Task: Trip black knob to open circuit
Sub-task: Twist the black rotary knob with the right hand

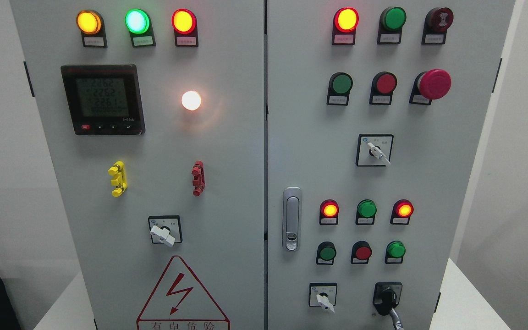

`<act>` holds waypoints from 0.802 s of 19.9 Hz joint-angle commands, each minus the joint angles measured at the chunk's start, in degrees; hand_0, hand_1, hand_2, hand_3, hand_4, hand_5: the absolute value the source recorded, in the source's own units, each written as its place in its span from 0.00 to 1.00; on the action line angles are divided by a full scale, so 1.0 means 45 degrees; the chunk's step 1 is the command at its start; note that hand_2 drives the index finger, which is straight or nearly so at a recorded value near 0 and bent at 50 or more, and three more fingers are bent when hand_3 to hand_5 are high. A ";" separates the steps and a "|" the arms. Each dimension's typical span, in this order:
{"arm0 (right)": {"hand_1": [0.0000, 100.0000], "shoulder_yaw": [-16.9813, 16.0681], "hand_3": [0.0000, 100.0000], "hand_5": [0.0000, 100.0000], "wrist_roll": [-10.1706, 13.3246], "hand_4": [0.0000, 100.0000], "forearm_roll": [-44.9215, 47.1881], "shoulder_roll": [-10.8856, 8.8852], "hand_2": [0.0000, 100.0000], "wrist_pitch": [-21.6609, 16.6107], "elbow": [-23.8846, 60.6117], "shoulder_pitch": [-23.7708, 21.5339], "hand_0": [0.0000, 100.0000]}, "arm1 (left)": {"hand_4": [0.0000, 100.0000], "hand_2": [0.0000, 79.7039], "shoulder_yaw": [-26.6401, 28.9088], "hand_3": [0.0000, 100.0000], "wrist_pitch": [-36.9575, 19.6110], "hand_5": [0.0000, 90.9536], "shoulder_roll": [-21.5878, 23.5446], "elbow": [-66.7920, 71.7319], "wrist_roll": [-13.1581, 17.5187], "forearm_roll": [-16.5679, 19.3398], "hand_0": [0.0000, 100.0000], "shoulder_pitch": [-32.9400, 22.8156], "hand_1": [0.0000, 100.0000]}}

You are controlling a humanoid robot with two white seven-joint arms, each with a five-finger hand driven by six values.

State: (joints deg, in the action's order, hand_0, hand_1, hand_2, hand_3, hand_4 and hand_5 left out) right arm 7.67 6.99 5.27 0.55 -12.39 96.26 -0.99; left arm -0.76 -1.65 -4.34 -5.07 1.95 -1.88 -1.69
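Light: bright, even, soft on the grey cabinet (227, 183) | Shadows: faint, short beneath buttons | Glare: white lamp (191, 100) blown out with a warm halo; lit red lamps (346, 19) overexposed to yellow centres | Focus: sharp mid-frame, label print too small to read | Distortion: cabinet sides lean inward toward the bottom | Lower-left corner dim.

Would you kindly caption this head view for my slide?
Two-door control cabinet with lit indicator lamps; the black knob sits at lower right, no robot hand in view.
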 commanded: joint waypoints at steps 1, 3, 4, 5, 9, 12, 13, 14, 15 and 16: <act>0.75 0.0580 1.00 0.94 -0.0420 1.00 -0.0057 -0.0004 0.00 -0.0254 0.0836 0.0356 0.57 | 0.00 0.00 0.0012 0.00 0.0015 0.00 -0.0011 0.0014 -0.0004 -0.0031 0.12 0.0025 0.39; 0.75 0.0580 1.00 0.94 -0.0420 1.00 -0.0057 0.0015 0.00 -0.0254 0.0836 0.0356 0.57 | 0.00 0.00 0.0012 0.00 0.0015 0.00 -0.0011 0.0014 -0.0004 -0.0031 0.12 0.0006 0.39; 0.75 0.0580 1.00 0.94 -0.0420 1.00 -0.0057 0.0015 0.00 -0.0254 0.0836 0.0395 0.57 | 0.00 0.00 0.0012 0.00 0.0015 0.00 -0.0011 0.0014 -0.0004 -0.0031 0.12 0.0006 0.39; 0.75 0.0600 1.00 0.94 -0.0420 1.00 -0.0057 0.0015 0.00 -0.0254 0.0836 0.0434 0.57 | 0.00 0.00 0.0012 0.00 0.0015 0.00 -0.0011 0.0014 -0.0004 -0.0031 0.12 0.0025 0.39; 0.75 0.0639 1.00 0.94 -0.0381 1.00 -0.0057 0.0015 0.00 -0.0254 0.0836 0.0512 0.57 | 0.00 0.00 0.0012 0.00 0.0015 0.00 -0.0011 0.0014 -0.0004 -0.0031 0.12 0.0006 0.39; 0.75 0.0698 1.00 0.94 -0.0381 1.00 -0.0057 0.0015 0.00 -0.0254 0.0836 0.0512 0.57 | 0.00 0.00 0.0012 0.00 0.0015 0.00 -0.0011 0.0014 -0.0004 -0.0031 0.12 0.0006 0.39; 0.75 0.0698 1.00 0.94 -0.0381 1.00 -0.0057 0.0015 0.00 -0.0254 0.0836 0.0512 0.57 | 0.00 0.00 0.0012 0.00 -0.0004 0.00 -0.0011 0.0014 -0.0004 -0.0031 0.12 0.0006 0.39; 0.75 0.0717 1.00 0.94 -0.0381 1.00 -0.0057 0.0015 0.00 -0.0254 0.0836 0.0531 0.57 | 0.00 0.00 0.0012 0.00 0.0015 0.00 -0.0031 0.0014 -0.0004 -0.0031 0.12 0.0006 0.39; 0.75 0.0698 1.00 0.94 -0.0381 1.00 -0.0057 0.0015 0.00 -0.0254 0.0836 0.0512 0.57 | 0.00 0.00 0.0012 0.00 0.0015 0.00 -0.0011 0.0014 -0.0004 -0.0031 0.12 0.0006 0.39; 0.75 0.0698 1.00 0.94 -0.0381 1.00 -0.0057 0.0015 0.00 -0.0254 0.0836 0.0512 0.57 | 0.00 0.00 0.0012 0.00 0.0015 0.00 -0.0011 0.0014 -0.0004 -0.0031 0.12 0.0006 0.39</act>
State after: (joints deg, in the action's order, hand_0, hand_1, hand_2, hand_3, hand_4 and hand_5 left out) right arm 8.14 7.28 5.32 0.54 -12.14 96.23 -0.62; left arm -0.76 -1.65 -4.35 -5.07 1.95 -1.89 -1.69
